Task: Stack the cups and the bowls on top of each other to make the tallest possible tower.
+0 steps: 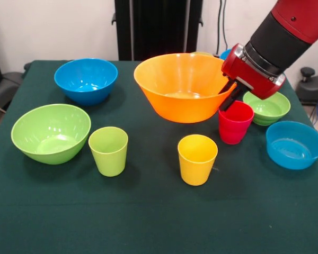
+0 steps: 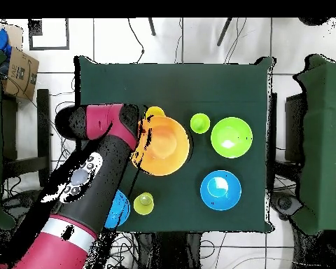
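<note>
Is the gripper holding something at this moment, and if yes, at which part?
Yes, the orange bowl, at its rim. The gripper is closed on the right rim of the orange bowl, above the red cup, and holds it off the table.

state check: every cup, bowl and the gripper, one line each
orange bowl: upright, empty, nothing stacked on it
large lime green bowl: upright, empty
medium blue bowl: upright, empty
small green bowl: upright, partly behind the arm
shallow blue bowl: upright, empty
lime green cup: upright, free
yellow cup: upright, free
red cup: upright, free
gripper: holding the orange bowl at its rim
</note>
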### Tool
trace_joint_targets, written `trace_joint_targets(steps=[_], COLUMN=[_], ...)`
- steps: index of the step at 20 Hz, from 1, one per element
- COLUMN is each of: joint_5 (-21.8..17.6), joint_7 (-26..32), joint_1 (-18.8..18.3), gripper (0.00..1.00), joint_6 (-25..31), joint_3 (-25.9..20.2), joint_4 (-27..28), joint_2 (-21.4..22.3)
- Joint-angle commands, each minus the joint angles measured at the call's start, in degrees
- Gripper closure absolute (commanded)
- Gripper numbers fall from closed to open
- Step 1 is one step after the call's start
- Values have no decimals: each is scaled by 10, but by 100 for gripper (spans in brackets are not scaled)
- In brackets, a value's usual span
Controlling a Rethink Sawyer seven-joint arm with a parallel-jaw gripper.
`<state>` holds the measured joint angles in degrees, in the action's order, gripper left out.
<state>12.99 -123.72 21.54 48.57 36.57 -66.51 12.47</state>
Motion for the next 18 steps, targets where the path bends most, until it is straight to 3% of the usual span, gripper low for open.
trace_joint_targets(steps=[1,18], joint_5=[10,36], joint_7=[-73,-111], joint_1=[-26,-46], gripper=[100,100], joint_6=[71,117], joint_3=[-49,-50], joint_4=[46,153], joint_2=[11,-43])
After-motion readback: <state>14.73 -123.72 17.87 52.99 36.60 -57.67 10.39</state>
